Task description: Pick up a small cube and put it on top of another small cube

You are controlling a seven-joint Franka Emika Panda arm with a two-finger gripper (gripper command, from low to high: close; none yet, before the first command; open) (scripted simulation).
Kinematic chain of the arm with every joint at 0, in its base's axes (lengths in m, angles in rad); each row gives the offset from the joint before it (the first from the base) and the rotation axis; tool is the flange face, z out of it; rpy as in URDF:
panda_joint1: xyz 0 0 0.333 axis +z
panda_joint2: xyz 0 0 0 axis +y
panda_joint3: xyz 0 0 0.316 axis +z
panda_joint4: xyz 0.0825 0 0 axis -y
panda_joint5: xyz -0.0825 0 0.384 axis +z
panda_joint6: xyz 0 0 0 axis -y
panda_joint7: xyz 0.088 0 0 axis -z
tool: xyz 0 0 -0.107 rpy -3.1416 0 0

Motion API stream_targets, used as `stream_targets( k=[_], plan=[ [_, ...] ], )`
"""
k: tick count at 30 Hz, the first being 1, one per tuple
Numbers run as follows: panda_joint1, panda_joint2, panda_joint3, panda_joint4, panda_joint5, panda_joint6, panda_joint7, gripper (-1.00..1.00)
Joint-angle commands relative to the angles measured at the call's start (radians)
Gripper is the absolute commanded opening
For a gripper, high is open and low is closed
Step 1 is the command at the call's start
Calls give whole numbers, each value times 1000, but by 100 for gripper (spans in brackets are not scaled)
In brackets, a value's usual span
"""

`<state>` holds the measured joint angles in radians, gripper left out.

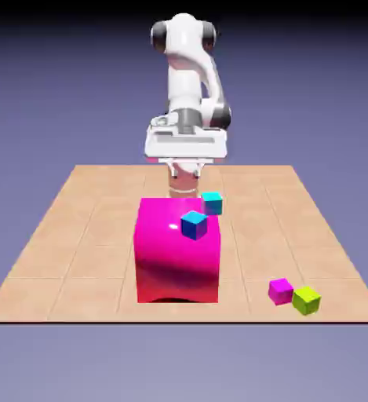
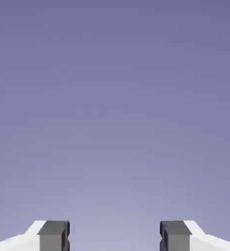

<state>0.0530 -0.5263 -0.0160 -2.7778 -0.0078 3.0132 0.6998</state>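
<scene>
Lime cube (image 1: 306, 300) sat near right, touching small magenta cube (image 1: 280, 290); gripper (image 2: 115, 236) released, empty, not yet reaching

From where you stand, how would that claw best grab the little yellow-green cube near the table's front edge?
Probably from straight above, closing on two opposite flat sides of the lime cube. It sits flat on the table. The small magenta cube seems to touch one side, so the open gripper would likely do better on the free pair of faces.
</scene>
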Motion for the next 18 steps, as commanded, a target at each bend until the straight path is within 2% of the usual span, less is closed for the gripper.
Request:
stream_targets(
  k=[1, 18],
  plan=[
    [34, 36, -13, 27, -6, -20, -34, 0],
    [612, 652, -239, 480, -117, -355, -616, 0]
  ],
)
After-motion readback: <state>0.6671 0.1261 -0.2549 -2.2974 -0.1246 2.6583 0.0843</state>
